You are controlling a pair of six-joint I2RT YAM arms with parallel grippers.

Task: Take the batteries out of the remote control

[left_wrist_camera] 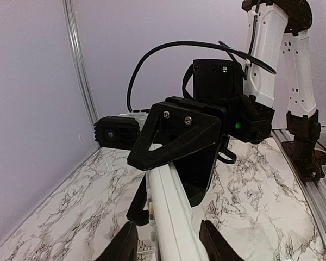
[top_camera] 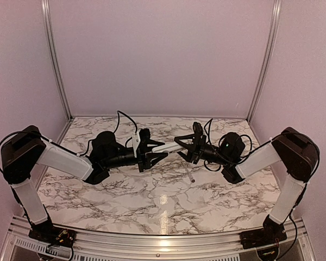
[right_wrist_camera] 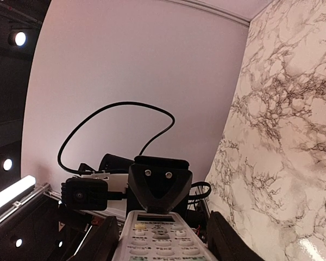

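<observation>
Top external view: shows a slim white rectangular plastic remote control [top_camera: 167, 146] held level in the air above the white, grey-veined marble-look surface [top_camera: 152, 201], not touching it. Finds it bridging the gap between the black left fingers [top_camera: 152, 159], closing on one end, and the black right fingers [top_camera: 180, 141], clenched on the other. Also shows a thin pale rod [top_camera: 193, 176] lying on the surface near the right fingers, apart from the remote control.

From the left wrist: looks along the remote control [left_wrist_camera: 171, 217] running away between the left fingers [left_wrist_camera: 119, 247], which are closing on it from both sides. Catches a few small buttons down its left-hand face. Meets the right fingers [left_wrist_camera: 174, 136] at the far end, one triangular piece over the upper edge and one beneath.

From the right wrist: faces the button side of the remote control [right_wrist_camera: 162, 236], with rows of small keys, flanked along both long edges by the right fingers [right_wrist_camera: 228, 242]. Shows one of the left fingers [right_wrist_camera: 157, 185] capping the far end.
</observation>
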